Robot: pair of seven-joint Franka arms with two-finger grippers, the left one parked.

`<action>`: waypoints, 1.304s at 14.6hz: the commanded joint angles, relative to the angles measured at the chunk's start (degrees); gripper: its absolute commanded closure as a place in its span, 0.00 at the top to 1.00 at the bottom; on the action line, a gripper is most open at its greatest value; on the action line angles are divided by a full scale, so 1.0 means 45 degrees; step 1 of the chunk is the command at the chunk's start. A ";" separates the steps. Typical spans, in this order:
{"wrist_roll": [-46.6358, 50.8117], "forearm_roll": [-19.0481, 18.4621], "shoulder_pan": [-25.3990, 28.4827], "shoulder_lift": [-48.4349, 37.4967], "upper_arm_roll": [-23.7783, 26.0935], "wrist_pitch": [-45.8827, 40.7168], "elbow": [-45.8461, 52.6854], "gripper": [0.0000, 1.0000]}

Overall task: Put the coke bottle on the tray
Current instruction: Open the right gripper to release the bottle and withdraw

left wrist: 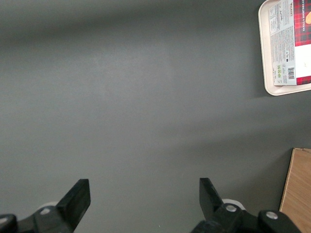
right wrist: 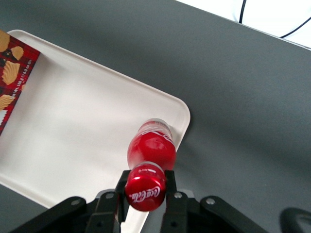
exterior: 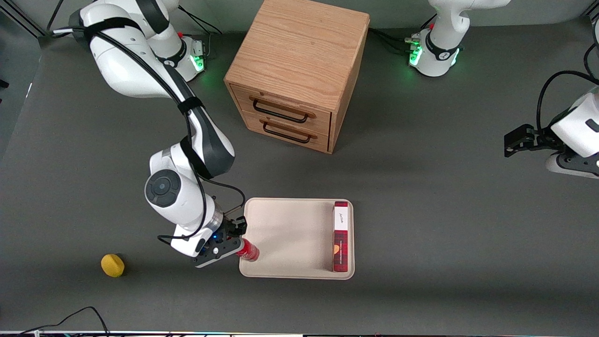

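The small red coke bottle (exterior: 248,250) stands upright at the edge of the beige tray (exterior: 290,234) nearest the working arm, at the corner close to the front camera. My right gripper (exterior: 238,243) is shut on the coke bottle at its neck. In the right wrist view the red cap with white lettering (right wrist: 145,192) sits between the two black fingers (right wrist: 121,187), and the bottle's base is over the tray's rim (right wrist: 182,109). I cannot tell whether the base touches the tray.
A long red plaid box (exterior: 341,236) lies along the tray's edge toward the parked arm. A wooden two-drawer cabinet (exterior: 295,70) stands farther from the front camera. A yellow lemon-like object (exterior: 113,265) lies on the table toward the working arm's end.
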 commanded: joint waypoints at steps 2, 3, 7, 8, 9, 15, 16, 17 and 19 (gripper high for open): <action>0.0152 -0.0229 0.0165 0.0488 -0.0135 0.0407 0.0562 0.00; 0.0171 -0.0229 0.0282 0.0509 -0.0135 0.0526 0.0523 0.07; 0.0190 -0.0229 0.0303 0.0529 -0.0135 0.0547 0.0523 0.65; 0.0210 -0.0229 0.0302 0.0529 -0.0135 0.0547 0.0523 0.81; 0.0229 -0.0229 0.0283 0.0529 -0.0135 0.0547 0.0523 0.93; 0.0269 -0.0151 0.0030 -0.0698 -0.0154 -0.1359 0.0445 1.00; 0.0269 -0.0131 -0.0261 -0.1147 -0.0154 -0.2218 0.0386 1.00; 0.0423 -0.0073 -0.0689 -0.1731 -0.0135 -0.3406 0.0115 1.00; 0.0817 0.0102 -0.1976 -0.3389 0.0040 -0.5286 -0.1014 1.00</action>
